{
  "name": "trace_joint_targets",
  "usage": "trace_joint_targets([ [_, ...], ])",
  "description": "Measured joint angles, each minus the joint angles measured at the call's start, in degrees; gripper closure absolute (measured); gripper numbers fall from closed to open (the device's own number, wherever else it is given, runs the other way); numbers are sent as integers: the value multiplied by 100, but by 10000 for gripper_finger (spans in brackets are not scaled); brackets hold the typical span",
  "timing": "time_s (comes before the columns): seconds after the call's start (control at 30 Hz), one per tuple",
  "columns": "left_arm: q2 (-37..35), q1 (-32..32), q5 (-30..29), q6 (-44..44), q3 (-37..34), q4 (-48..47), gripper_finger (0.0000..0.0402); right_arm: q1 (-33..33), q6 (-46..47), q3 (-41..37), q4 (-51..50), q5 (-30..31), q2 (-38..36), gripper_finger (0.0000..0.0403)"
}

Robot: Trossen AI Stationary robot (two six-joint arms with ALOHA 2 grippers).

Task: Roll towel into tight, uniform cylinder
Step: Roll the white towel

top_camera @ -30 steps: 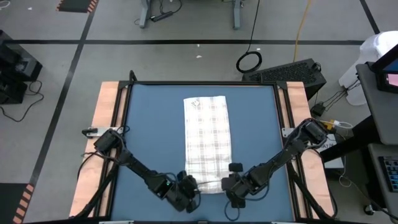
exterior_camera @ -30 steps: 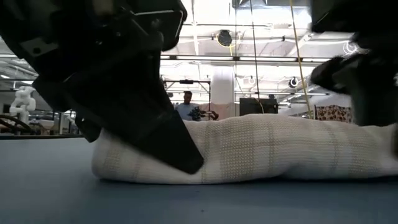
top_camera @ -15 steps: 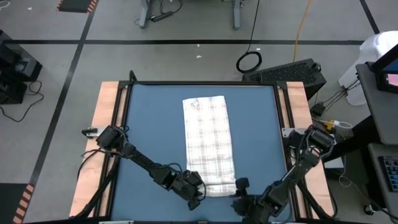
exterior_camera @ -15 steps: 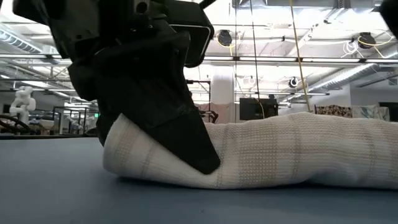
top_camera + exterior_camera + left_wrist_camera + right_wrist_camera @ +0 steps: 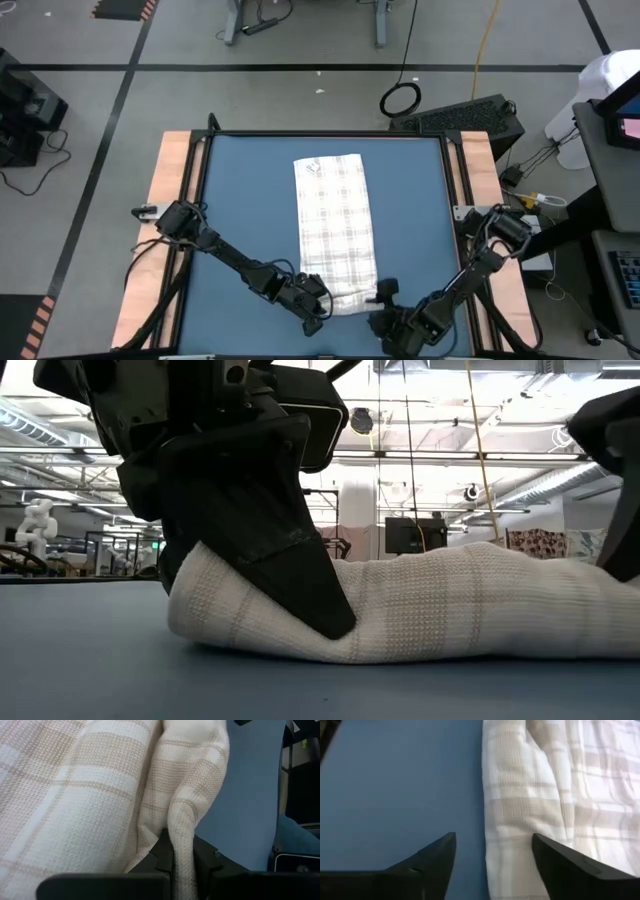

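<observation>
The towel (image 5: 337,230) lies lengthwise on the blue tabletop (image 5: 240,200), only its near end rolled; most is left flat. The left end effector (image 5: 318,305) pinches that roll's corner; the right end effector (image 5: 492,857) stands open, empty, beside it.

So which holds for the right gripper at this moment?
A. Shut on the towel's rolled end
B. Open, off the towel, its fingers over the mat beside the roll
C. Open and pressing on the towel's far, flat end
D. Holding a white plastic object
B: the right wrist view shows the right gripper with fingers spread and nothing between them, beside the towel, while the left gripper pinches a fold of cloth.
</observation>
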Motion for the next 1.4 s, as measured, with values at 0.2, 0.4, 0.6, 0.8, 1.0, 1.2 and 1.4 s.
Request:
trace_joint_targets([
  [0.2,6,0,-32,21,-3,34,367,-240,159,4,-223,-323,40,131],
  [0.4,24,-70,-430,280,-13,183,326,-518,418,20,-279,-912,85,180],
  [0.6,15,-212,-724,634,-11,202,256,-590,418,22,-320,-1103,85,239],
  [0.8,-442,-195,-796,1083,-35,-282,195,-684,549,15,-343,-1432,90,300],
  [1.0,-1134,-381,-1925,1981,-22,-424,169,-957,737,15,-347,-2125,61,353],
  [1.2,-808,-942,-2753,3143,-3,700,155,-1260,650,10,-344,-2695,-18,369],
  [1.4,-77,-1170,-3305,3478,-18,1370,110,-1446,479,0,-275,-2979,-79,366],
])
